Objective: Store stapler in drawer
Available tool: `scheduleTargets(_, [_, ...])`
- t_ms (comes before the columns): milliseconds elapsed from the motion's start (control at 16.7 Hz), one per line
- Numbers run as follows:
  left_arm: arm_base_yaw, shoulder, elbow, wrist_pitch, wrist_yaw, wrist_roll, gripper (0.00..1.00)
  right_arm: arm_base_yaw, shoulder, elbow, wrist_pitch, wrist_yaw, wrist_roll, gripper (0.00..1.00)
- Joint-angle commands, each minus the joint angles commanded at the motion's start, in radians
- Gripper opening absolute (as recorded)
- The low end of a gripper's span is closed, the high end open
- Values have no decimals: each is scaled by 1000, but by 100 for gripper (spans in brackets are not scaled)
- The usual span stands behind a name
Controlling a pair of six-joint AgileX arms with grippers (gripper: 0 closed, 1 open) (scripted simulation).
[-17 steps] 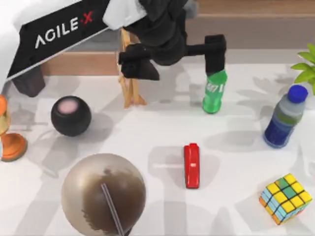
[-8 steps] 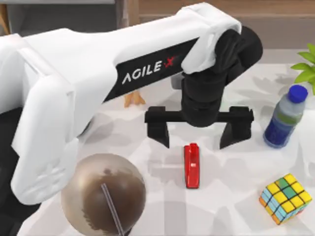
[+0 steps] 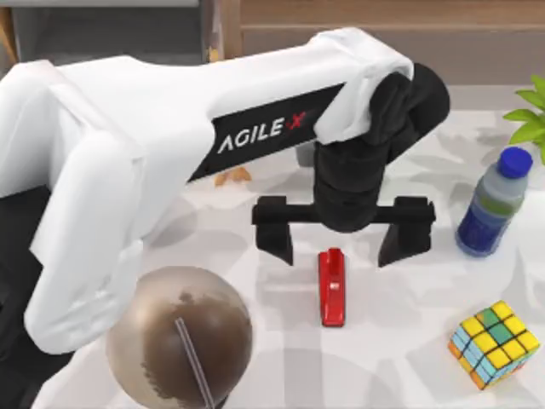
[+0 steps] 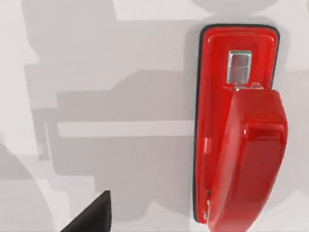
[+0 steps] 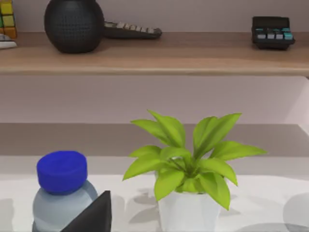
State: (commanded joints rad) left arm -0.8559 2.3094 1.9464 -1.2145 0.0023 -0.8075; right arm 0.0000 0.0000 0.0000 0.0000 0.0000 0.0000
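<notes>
Nearest the bottom edge of the top view sits one large brown-grey glossy dome with a thin rod lying across it (image 3: pixel 179 341), and to the right one multicoloured puzzle cube (image 3: pixel 495 343); between them, a little farther up, lies the one small bright red oblong stapler (image 3: pixel 332 287), flat on the white bench (image 3: pixel 400 375), lengthwise toward the back; the left wrist view shows the stapler (image 4: pixel 239 130) close below, its hinged red top arm over a red base with a small metal plate at one end; I judge it light, stiff and hard, its glossy shell a bit slippery, not fragile, so the sensible hold is across its narrow width near the middle, pinching the two long sides; the left hand (image 3: pixel 343 232) hovers just behind the stapler's far end, its two black fingers spread wide apart and holding nothing; to the right stands one clear water bottle with a blue cap (image 3: pixel 492 204), and at the right edge one green leafy plant in a white pot (image 5: pixel 188 169); farthest back, one drawer with a grey interior (image 3: pixel 111 34) stands at the upper left; the right hand is parked near the plant, and I cannot tell its state.
</notes>
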Motion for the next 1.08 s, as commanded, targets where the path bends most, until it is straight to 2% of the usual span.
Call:
scheduleTargets(240, [-1,31,-106,147,0,-1,100,0,0,0,0,0,0,100])
scheduleTargets(540, [-1,37,-128,170,0,-1,100,0,0,0,0,0,0,100])
scheduleTargets(1080, [-1,37,-128,170,0,-1,32,0,0,0,0,0,0,100])
